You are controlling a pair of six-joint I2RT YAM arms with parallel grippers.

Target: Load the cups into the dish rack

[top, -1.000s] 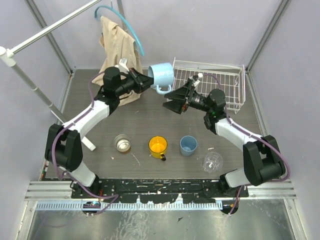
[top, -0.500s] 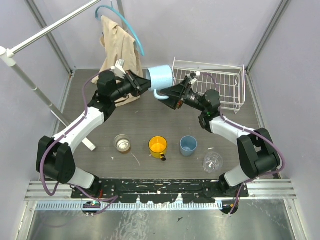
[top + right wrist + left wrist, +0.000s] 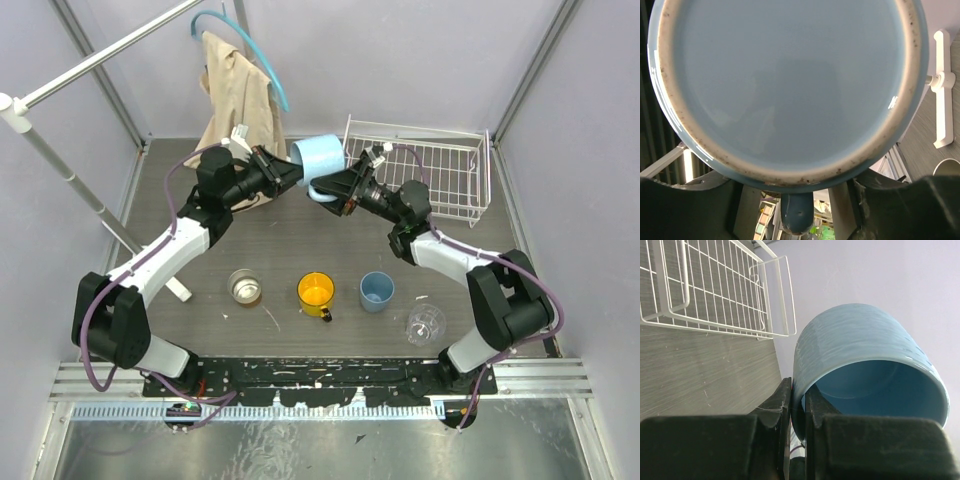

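L gripper (image 3: pixel 797 407): clamped on the rim of the light blue mug (image 3: pixel 865 355). One finger sits inside the mouth and one outside, w/ the wall pinched between them. The mug is off the table (image 3: pixel 290 235), tipped on its side, mouth toward the L wrist.

R gripper (image 3: pixel 330 190): at the mug's other end, facing the L one. In the R wrist view the mug's flat base fills the frame. The jaws stand apart on either side of it, w/ the handle poking down between them. We can't tell if the pads touch the mug, so grip on that side is unconfirmed.

Mug pos: between the two wrists, over the far half of the table, just left of the dish rack (image 3: pixel 420 129). It is beside the rack's left end, not over the grid.

Rack sits at the far right of the table, white wire, low sides.

Other cups, upright in a loose row near the arm bases, well apart from the rack, L to R:
- silvery metal cup (image 3: pixel 243 286)
- yellow-orange mug (image 3: pixel 316 292)
- small light blue tumbler (image 3: pixel 376 290)
- clear glass cup (image 3: pixel 425 323), a bit nearer the bases than the rest

Far left: beige cloth (image 3: pixel 235 95) hangs behind the L arm, white pole stand (image 3: pixel 60 165) beside it.
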